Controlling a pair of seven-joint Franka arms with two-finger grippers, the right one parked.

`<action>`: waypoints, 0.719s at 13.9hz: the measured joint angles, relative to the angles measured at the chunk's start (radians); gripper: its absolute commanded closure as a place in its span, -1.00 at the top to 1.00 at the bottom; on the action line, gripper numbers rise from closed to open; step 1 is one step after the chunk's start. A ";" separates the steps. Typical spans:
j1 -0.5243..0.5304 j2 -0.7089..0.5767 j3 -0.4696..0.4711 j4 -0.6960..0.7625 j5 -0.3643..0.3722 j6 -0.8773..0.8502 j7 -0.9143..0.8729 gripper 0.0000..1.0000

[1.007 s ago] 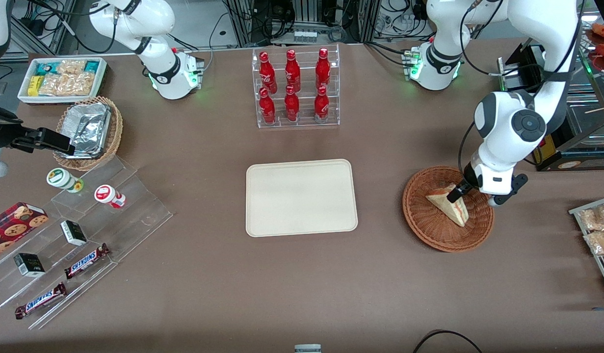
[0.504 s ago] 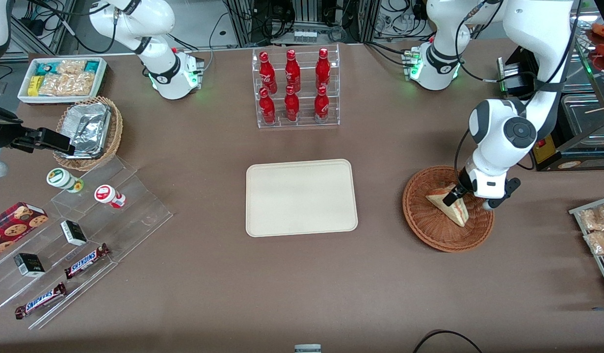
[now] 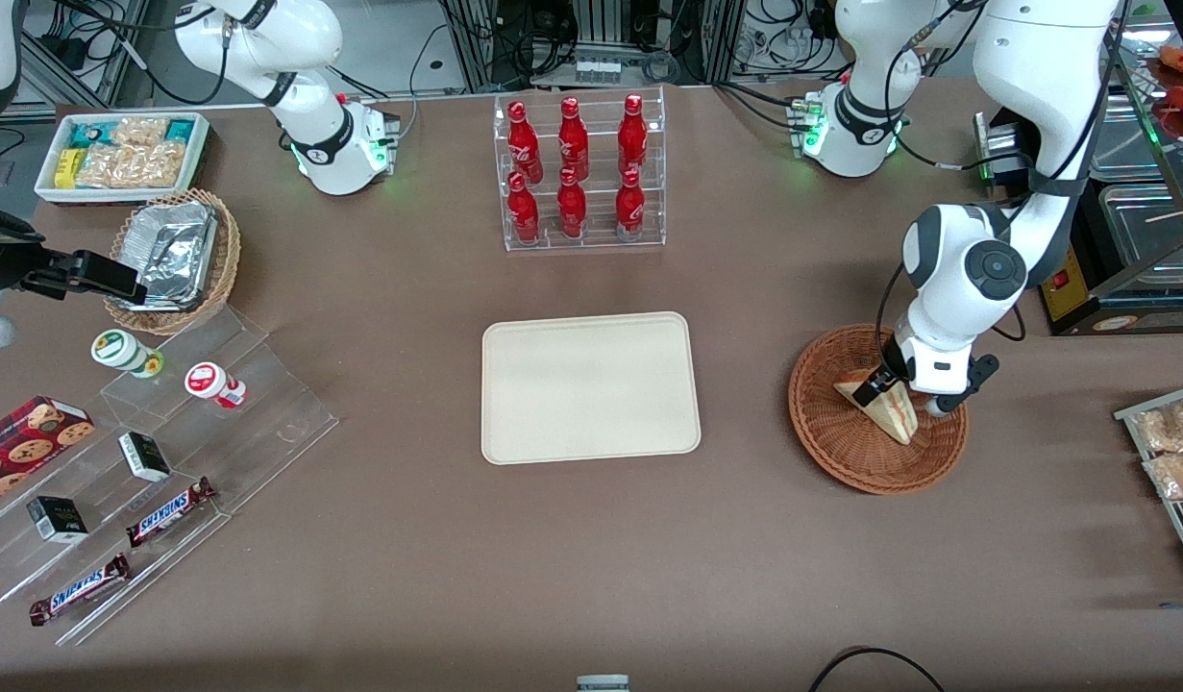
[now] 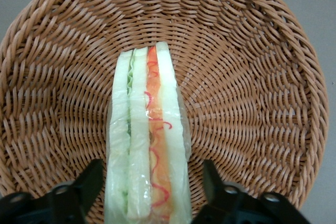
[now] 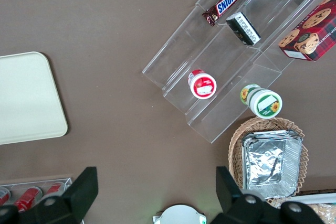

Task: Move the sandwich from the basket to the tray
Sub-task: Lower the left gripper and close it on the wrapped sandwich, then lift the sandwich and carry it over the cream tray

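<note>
My gripper [image 4: 149,182] is down inside the round reddish-brown woven wicker basket [image 3: 841,442], its black fingers [image 4: 89,179] spread either side of the triangular white-bread sandwich wedge [image 4: 149,135] without touching it. My forearm descends steeply from above the basket's rim. The sandwich stands on edge in the basket, near the working arm's end of the brown tabletop [image 3: 591,557]. The flat cream-beige rectangular plastic tray [image 3: 591,386] lies mid-tabletop, bare brown surface between it and the basket.
</note>
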 measured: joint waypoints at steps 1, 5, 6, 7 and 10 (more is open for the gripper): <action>0.000 0.000 0.000 0.001 0.002 0.000 0.003 -1.00; 0.000 -0.013 0.000 0.036 0.003 -0.092 0.058 -1.00; 0.000 -0.027 0.000 0.065 0.003 -0.156 0.076 -1.00; 0.000 -0.045 0.000 0.101 0.003 -0.228 0.091 -1.00; -0.020 -0.090 -0.010 0.252 0.005 -0.461 0.118 -1.00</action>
